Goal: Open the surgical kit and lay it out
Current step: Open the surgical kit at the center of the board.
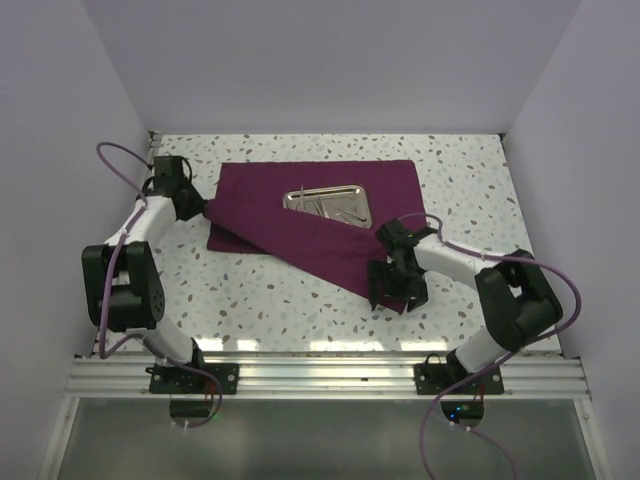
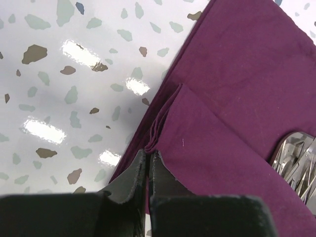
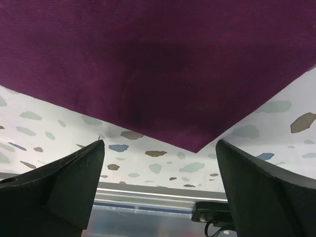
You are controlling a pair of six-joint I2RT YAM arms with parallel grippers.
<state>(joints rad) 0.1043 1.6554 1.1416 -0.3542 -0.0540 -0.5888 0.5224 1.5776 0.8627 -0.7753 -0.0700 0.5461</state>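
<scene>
The dark purple cloth wrap point(image 1: 300, 215) lies spread on the speckled table point(image 1: 260, 300). Its far part is flat and rectangular, and a layer runs diagonally to a pointed corner point(image 3: 197, 148) at the near right. A small shiny steel tray point(image 1: 328, 204) sits on the cloth toward its far middle, with slim silver instruments point(image 2: 298, 160) heaped inside it. The left gripper point(image 2: 148, 160) is at the cloth's left edge with its jaws pressed almost together, pinching the folded hem point(image 2: 159, 126). The right gripper point(image 3: 160, 145) hangs over the pointed corner with its fingers point(image 3: 74, 182) spread wide, touching nothing
</scene>
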